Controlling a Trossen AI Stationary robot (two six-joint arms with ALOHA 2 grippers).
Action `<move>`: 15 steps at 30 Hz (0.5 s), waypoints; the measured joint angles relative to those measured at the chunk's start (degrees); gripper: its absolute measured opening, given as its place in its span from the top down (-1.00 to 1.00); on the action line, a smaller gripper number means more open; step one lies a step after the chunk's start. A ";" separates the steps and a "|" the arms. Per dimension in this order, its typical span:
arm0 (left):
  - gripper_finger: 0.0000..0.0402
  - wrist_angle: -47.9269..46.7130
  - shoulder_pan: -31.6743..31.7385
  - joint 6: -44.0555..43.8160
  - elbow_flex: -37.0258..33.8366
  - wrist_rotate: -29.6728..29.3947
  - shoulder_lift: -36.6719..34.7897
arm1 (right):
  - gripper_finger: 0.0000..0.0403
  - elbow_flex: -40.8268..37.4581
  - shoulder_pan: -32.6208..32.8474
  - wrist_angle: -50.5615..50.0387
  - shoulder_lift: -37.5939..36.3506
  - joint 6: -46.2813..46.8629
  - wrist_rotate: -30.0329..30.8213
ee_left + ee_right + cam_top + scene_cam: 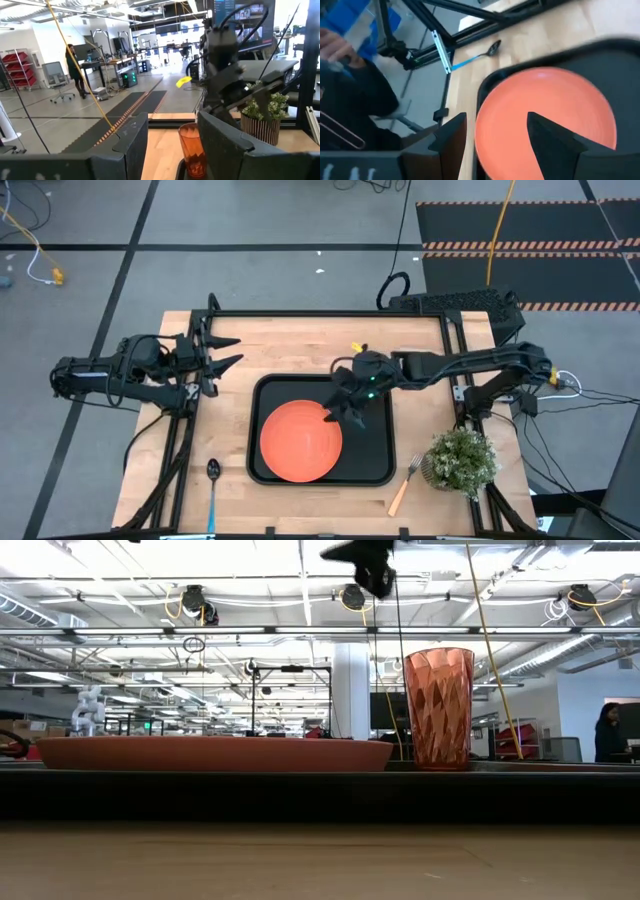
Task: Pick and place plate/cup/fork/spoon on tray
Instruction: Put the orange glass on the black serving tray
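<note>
**Q:** State of play on the tray [378, 472]?

**A:** Plate [301, 441] lies flat in the tray's left part. Cup [438, 708] stands upright inside the tray beside the plate; from overhead my right arm hides it. Right gripper [341, 411] hangs above the plate's edge, fingers [451, 135] half open, nothing between them. Left gripper [222, 352] waits over the table's left edge, fingers parted, also empty.

**Q:** What's left?

**A:** Fork [405, 485] and spoon [212, 481], both flat on bare wood outside the tray: fork at its right front corner near the potted plant [460, 460], spoon off its left front corner.

**Q:** How do they handle?

**A:** My guess: light, stiff, slick. Both lie low against the board, so pads must close across the handle nearly touching the wood. The spoon's blue handle is thin (likely to roll or twist in a loose pinch); I'd take it mid-handle. The fork's tan handle looks thicker and kinder; take it mid-handle, away from the tines.

**Q:** Risks?

**A:** The plant crowds the fork's approach.
</note>
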 joint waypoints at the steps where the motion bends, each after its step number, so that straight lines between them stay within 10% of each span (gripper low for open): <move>1: 0.12 0.00 0.00 0.09 0.00 0.00 0.02 | 0.01 2.28 0.42 -2.15 0.90 -2.18 1.52; 6: 0.12 0.11 0.01 0.73 0.00 -0.02 0.70 | 0.01 11.40 2.06 -1.28 4.04 -17.15 0.78; 15: 0.12 0.09 0.00 1.00 0.00 0.00 1.37 | 0.02 9.24 2.03 54.46 4.04 -28.58 -6.96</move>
